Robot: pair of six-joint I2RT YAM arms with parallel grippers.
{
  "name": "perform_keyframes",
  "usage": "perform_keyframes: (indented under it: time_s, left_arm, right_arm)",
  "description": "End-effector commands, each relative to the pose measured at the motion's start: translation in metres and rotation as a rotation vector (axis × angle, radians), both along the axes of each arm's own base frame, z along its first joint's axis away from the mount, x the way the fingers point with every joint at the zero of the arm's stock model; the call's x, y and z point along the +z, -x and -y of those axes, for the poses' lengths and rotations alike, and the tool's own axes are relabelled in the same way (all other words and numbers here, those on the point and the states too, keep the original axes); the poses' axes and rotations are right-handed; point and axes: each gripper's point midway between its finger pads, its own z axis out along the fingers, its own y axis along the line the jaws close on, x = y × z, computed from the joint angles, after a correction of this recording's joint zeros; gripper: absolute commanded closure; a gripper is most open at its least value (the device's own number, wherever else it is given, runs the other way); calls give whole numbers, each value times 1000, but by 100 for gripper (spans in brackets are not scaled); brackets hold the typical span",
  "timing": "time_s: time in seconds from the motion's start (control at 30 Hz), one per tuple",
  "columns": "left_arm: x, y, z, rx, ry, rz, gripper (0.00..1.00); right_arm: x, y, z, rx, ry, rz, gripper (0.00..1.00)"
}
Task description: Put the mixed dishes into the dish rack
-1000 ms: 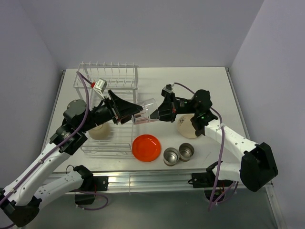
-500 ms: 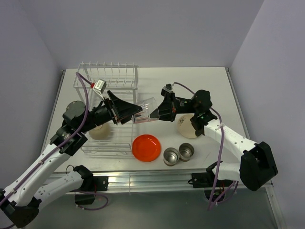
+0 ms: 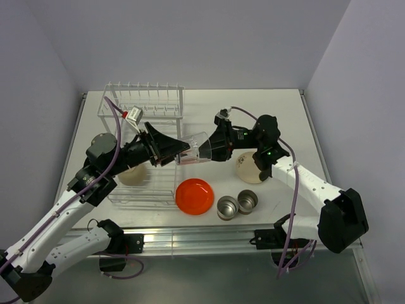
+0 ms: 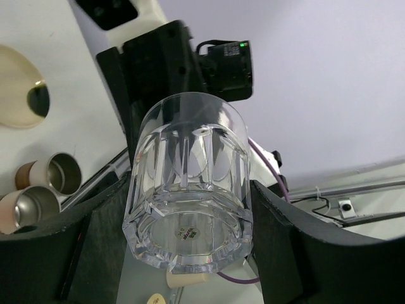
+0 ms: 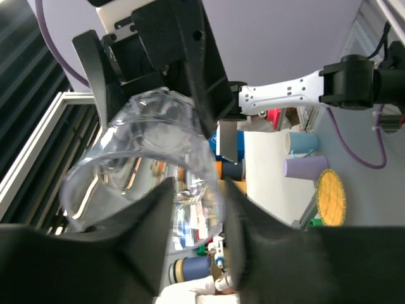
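Note:
The clear glass point(image 3: 196, 147) hangs on its side in mid-air between my two arms, above the table's middle. My left gripper point(image 3: 184, 151) is shut on its thick base point(image 4: 188, 231), one finger against each side. My right gripper point(image 3: 206, 151) is at the rim end; its jaws stand apart, open, with the glass wall point(image 5: 142, 166) passing loosely between them. The white wire dish rack point(image 3: 143, 103) stands at the back left, and a pale beige dish point(image 3: 131, 175) sits in its basket. The orange-red plate point(image 3: 194, 196) and two steel cups point(image 3: 228, 206) point(image 3: 247, 201) rest near the front.
A cream dish point(image 3: 247, 168) lies to the right, partly hidden under my right arm. The rack's upright prongs run along its far end. The steel cups point(image 4: 56, 174) and the cream dish point(image 4: 19, 88) also show in the left wrist view.
My right gripper's jaws have parted from the glass rim. My left gripper's jaws have come in onto the glass base. The glass has stayed almost in place.

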Motion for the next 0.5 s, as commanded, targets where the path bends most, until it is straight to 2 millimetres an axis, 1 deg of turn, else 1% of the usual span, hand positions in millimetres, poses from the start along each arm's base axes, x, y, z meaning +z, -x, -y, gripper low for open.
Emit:
perform_keyframes:
  time_s: [0.0, 0.03, 0.07, 0.1, 0.13, 0.17, 0.2, 0.23, 0.27, 0.3, 0.33, 0.37, 0.4, 0.43, 0.47]
  left_arm:
    - [12, 4, -11, 39, -8, 40, 100]
    - [2, 2, -14, 56, -42, 8, 100]
    - [2, 2, -21, 87, -46, 8, 100]
    - [0, 1, -24, 102, -56, 1, 100]
    - [-9, 2, -28, 118, -84, -33, 100]
    - [-10, -1, -36, 161, -93, -40, 100]
    - [-14, -3, -41, 183, -114, -58, 100]
    - [-13, -3, -46, 205, -129, -68, 100]
    - [-38, -9, -56, 266, -216, -158, 100]
    - [-49, -10, -63, 299, -272, -203, 100]
    - [-47, -9, -69, 324, -305, -220, 100]
    - [-67, -8, -75, 338, -391, -283, 100]
    - [-74, -12, -83, 387, -426, -308, 100]
    - [-74, -13, -87, 409, -441, -321, 100]
    - [-84, -12, -91, 424, -481, -362, 100]
  right_arm:
    - [11, -2, 1, -25, 8, 93, 52]
    - [8, -4, 1, -33, 27, 72, 51]
    - [5, -6, 3, -46, 38, 68, 50]
    - [0, -13, 7, -77, 52, 98, 48]
    - [-13, -16, 10, -92, 114, 31, 47]
    - [-16, -20, 12, -109, 150, 37, 47]
    - [-27, -31, 18, -164, 197, 116, 46]
    - [-39, -31, 24, -180, 276, 50, 46]
    - [-48, -34, 29, -198, 320, 103, 46]
    - [-57, -42, 34, -245, 373, 104, 47]
    - [-67, -42, 42, -267, 430, 63, 47]
    - [-69, -43, 46, -278, 456, 98, 47]
    - [-73, -46, 50, -301, 484, 99, 47]
    - [-76, -44, 53, -306, 500, 88, 48]
    - [-79, -42, 54, -305, 507, 86, 48]
